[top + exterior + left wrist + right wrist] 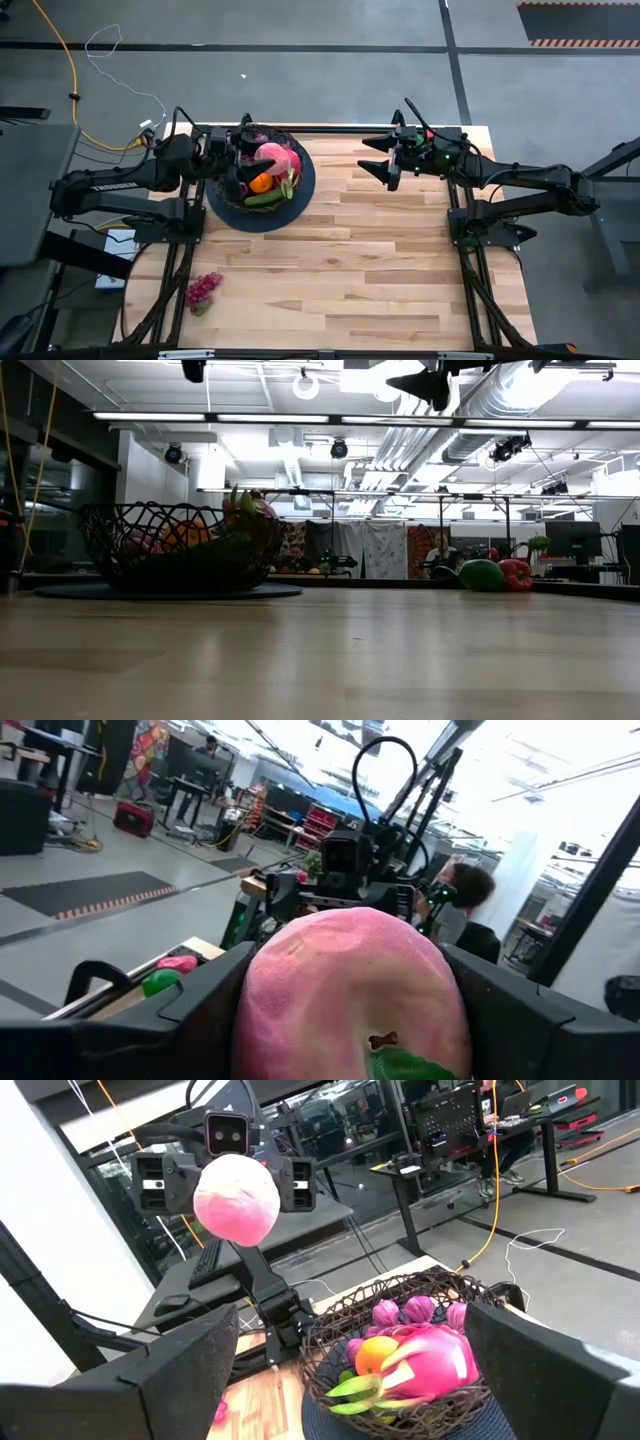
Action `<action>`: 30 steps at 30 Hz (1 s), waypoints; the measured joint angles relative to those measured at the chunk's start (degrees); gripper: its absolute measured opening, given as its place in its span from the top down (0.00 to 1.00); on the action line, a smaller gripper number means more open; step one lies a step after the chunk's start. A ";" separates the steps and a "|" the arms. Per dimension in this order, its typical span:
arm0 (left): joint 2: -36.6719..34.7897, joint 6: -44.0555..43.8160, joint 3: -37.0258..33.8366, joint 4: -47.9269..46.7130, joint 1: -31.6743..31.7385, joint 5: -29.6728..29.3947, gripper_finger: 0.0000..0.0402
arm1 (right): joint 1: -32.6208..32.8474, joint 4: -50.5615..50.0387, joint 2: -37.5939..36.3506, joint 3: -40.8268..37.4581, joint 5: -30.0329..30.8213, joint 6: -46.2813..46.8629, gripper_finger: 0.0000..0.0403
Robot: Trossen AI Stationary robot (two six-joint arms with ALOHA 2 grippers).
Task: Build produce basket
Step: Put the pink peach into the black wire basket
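The black wire basket (222, 195) stands on a dark round base at the table's far left. It holds a pink dragon fruit (432, 1362), an orange (375, 1352), purple round pieces (402, 1312) and a green piece (264, 198). My left gripper (255, 160) is over the basket, shut on a pink peach (236, 1198). My right gripper (378, 158) hangs open and empty over the table's far right, its fingers pointing toward the basket. My left gripper pinches the peach between its two fingers, one on each opposite side (262, 1000). The fingers (298, 1182) lie level and come from the table's left. The peach is lifted clear, well above the basket's produce, with its stem dimple and green leaf (392, 1062) toward the wrist.
A purple grape bunch (203, 288) lies on the table near its front left corner. A green and a red vegetable (497, 574) show at the far right in the low view. Bare wood lies between the basket and the right arm and across the table's near half.
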 joint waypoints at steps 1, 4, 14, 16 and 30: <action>0.00 0.26 0.00 -0.02 0.00 -0.40 0.30 | 0.00 0.00 0.00 0.00 0.00 0.00 0.06; 0.00 0.85 0.00 -0.04 0.00 -0.74 0.30 | 0.00 0.00 0.00 0.00 0.02 0.00 0.06; 0.00 1.15 0.00 -0.07 0.00 -0.76 0.30 | 0.00 -0.02 0.00 0.00 -0.08 0.02 0.06; 0.00 1.13 0.00 -0.07 0.00 -0.76 0.30 | 0.00 -0.02 0.00 0.00 -0.42 0.00 0.06; 0.00 0.15 0.28 -2.40 -0.02 -8.92 0.30 | 0.00 -0.02 0.00 0.00 -0.57 0.01 0.06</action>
